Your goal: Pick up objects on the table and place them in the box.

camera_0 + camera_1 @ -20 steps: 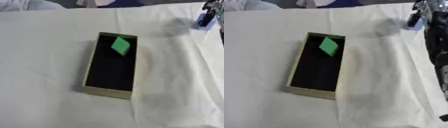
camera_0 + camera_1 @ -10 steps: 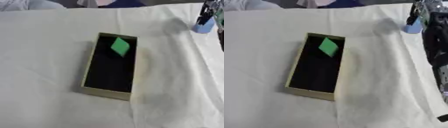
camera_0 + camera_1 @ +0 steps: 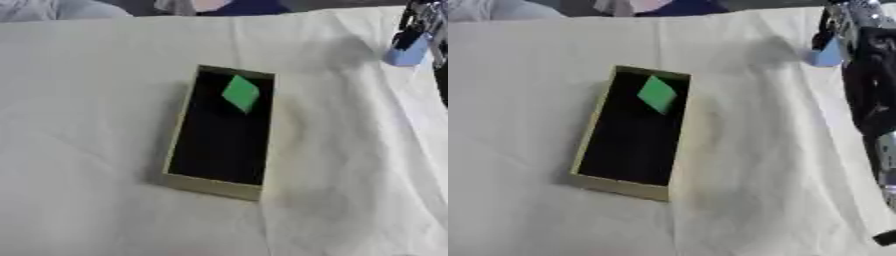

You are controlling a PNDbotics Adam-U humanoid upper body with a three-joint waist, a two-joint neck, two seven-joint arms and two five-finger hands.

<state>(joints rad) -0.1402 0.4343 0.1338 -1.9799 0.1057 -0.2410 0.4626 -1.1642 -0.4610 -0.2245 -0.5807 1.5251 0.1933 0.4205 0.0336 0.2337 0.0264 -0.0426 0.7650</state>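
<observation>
Blue block (image 3: 408, 52) pinched in the right hand (image 3: 839, 31), up beyond the box (image 3: 222, 131) — grasping step, next swing it over the green piece (image 3: 240, 93) inside.

A cream-white cloth (image 3: 96, 125) covers the whole table, creased in soft folds along its right side and toward the near edge. Beyond the far edge of the cloth, pale grey fabric (image 3: 52, 9) shows at the upper left and dark blue clothing (image 3: 249, 7) at top centre.
</observation>
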